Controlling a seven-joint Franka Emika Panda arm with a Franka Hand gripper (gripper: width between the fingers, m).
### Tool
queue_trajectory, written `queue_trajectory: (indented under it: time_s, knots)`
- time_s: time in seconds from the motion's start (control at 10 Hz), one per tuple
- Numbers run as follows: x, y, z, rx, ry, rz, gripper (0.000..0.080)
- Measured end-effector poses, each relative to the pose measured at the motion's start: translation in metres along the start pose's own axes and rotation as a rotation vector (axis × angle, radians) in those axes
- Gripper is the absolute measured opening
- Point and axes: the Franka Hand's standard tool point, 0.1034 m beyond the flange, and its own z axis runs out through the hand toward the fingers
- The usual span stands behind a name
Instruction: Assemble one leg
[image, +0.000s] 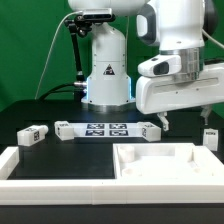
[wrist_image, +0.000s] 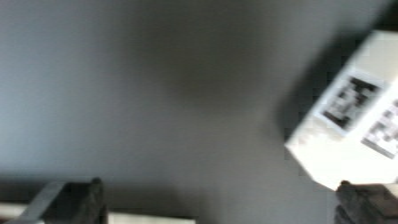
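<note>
Hovering end effector (wrist_image: 217, 203) wide open, fingers (wrist_image: 71, 200) empty, touching nothing.

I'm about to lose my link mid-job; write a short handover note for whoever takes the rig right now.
Gripper: open and empty, low over the table, close beside the leg.
Leg: standing upright on the table, on the exterior view's far right; not gripped.
Panel: flat at the front, no leg fitted that I can see.
Done: nothing attached yet.
Left: close on the leg, carry it to the panel, fit it.
</note>
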Motion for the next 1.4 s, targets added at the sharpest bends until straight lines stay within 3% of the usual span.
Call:
queue_trajectory:
  time_s: [0.2,0.5,0.6,0.7,0.9,1.0,1.2,1.4]
  knots:
    - [-0.001,-0.022,0.004,0.019,-0.007,0.244,0.0649]
    - [-0.002,-0.027,0.007,0.039,-0.023,0.529,0.0649]
    - [-0.002,-0.026,0.007,0.039,-0.025,0.525,0.0649]
    - [-0.003,-0.015,0.006,0.035,-0.042,0.471,0.0649]
    - [-0.006,-0.032,0.006,0.041,-0.039,0.467,0.0649]
    - [-0.011,-0.032,0.008,0.036,-0.136,0.425,0.0649]
    - [-0.003,-0.036,0.008,0.069,-0.356,0.435,0.0649]
    - [-0.009,-0.036,0.016,0.076,-0.531,0.436,0.0649]
